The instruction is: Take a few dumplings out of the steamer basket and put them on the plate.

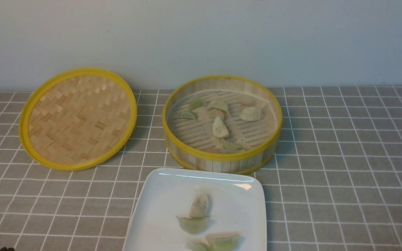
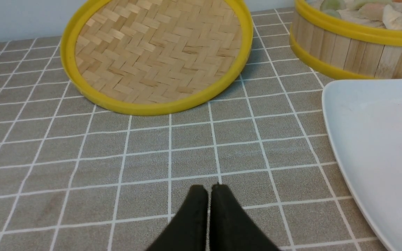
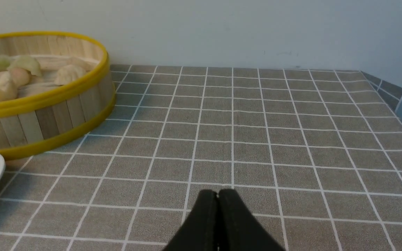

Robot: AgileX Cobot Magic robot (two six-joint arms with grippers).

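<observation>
Checking progress: we count four dumplings (image 1: 199, 205) on the plate (image 1: 159, 195), at least as far as the front view shows. One cream piece sits near the middle, a green one just below it, and two more green ones lie at the near edge, partly cut off by the frame. The plate sits directly in front of the steamer basket (image 1: 222, 158), nearly touching its wall.

We see the basket still holding a fair number: a cluster of green, cream and pinkish ones toward its far left, one cream on the far right, one cream in the centre, and a few tucked against the near wall. The woven lid (image 1: 78, 118) is off, leaning on the wall to the left of the basket.

Both our grippers are clear of the work. The left gripper (image 2: 208, 190) has its fingers pressed together with nothing between them, low over the checked cloth (image 2: 152, 150) between lid and plate. The right gripper (image 3: 217, 193) is likewise closed and empty, over bare cloth to the right of the basket.

Our read: "a few" looks satisfied with four on the plate. With both arms parked and empty, we judge the task essentially done, unless more transfers are wanted.
</observation>
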